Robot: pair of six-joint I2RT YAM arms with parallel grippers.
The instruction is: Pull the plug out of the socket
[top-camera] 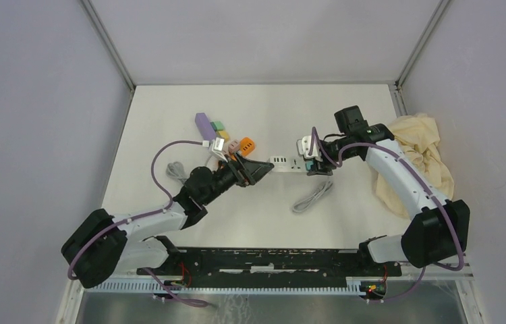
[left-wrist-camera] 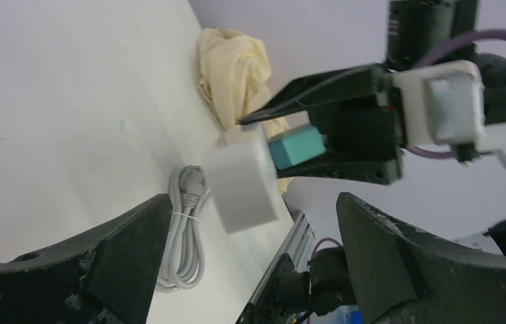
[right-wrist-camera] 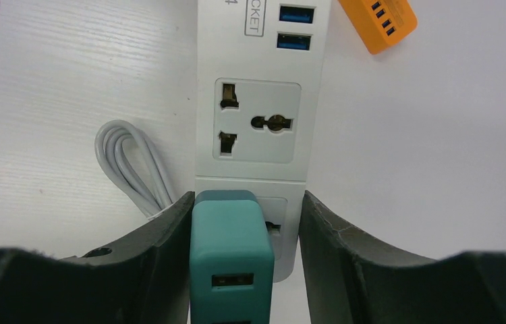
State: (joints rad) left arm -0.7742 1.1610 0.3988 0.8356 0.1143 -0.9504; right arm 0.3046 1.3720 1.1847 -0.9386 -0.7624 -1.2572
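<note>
The teal plug (right-wrist-camera: 230,250) sits in the end outlet of the white socket strip (right-wrist-camera: 250,101) on the desk (right-wrist-camera: 439,169); the right fingers (right-wrist-camera: 149,256) straddle it, gripping the strip, one touching its side; the left fingers (left-wrist-camera: 122,250) gape around the strip's other end, not touching it.

In my right wrist view, the right gripper (right-wrist-camera: 247,202) straddles the teal plug (right-wrist-camera: 230,250), which sits in the white power strip (right-wrist-camera: 264,64). Farther along the strip are an empty socket (right-wrist-camera: 257,121) and blue USB ports (right-wrist-camera: 296,27). A coiled white cable (right-wrist-camera: 132,165) lies left, an orange charger (right-wrist-camera: 378,20) far right
</note>
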